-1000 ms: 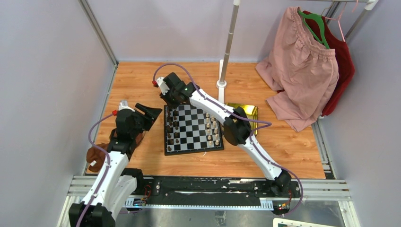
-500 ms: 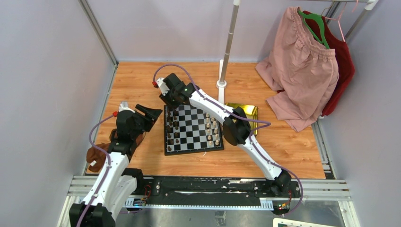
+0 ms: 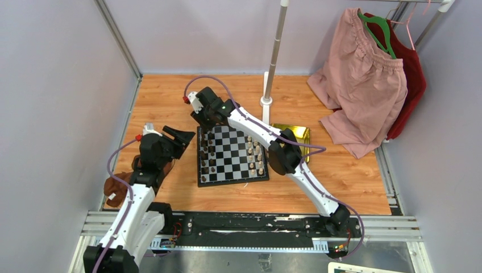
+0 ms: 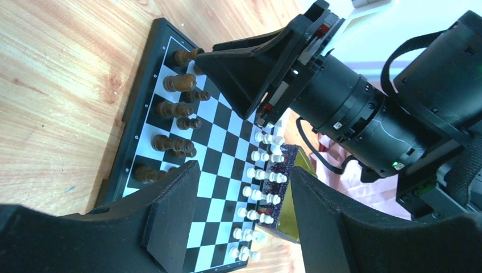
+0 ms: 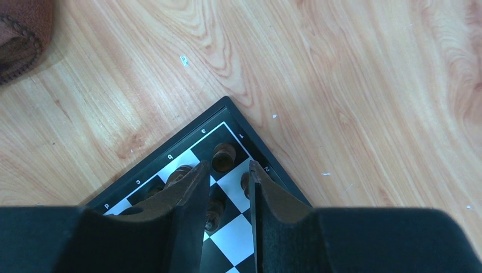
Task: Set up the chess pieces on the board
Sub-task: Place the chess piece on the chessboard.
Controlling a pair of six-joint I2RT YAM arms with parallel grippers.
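Observation:
The board [image 3: 230, 152] lies mid-table, with dark chess pieces [image 3: 207, 154] along its left columns and cream chess pieces [image 3: 256, 156] along its right. My right gripper [image 3: 206, 129] hangs over the board's far left corner. In the right wrist view it [image 5: 227, 166] stands open, one dark piece [image 5: 223, 156] upright on the corner square just past its tips, and another dark piece [image 5: 215, 211] in the gap beside one finger. My left gripper [image 3: 182, 136] hovers off the board's left side, open and empty [image 4: 243, 170], facing the dark pieces [image 4: 173, 111] and cream pieces [image 4: 264, 170].
A shiny gold tray [image 3: 298, 133] sits at the board's far right corner. A white pole base [image 3: 265, 102] stands behind the board. Pink and red clothes [image 3: 364, 79] hang at the back right. A brown pouch [image 3: 116, 187] lies by the left arm.
The right gripper's jaws have spread wider over the board's far left corner. Both arms have stayed almost where they were.

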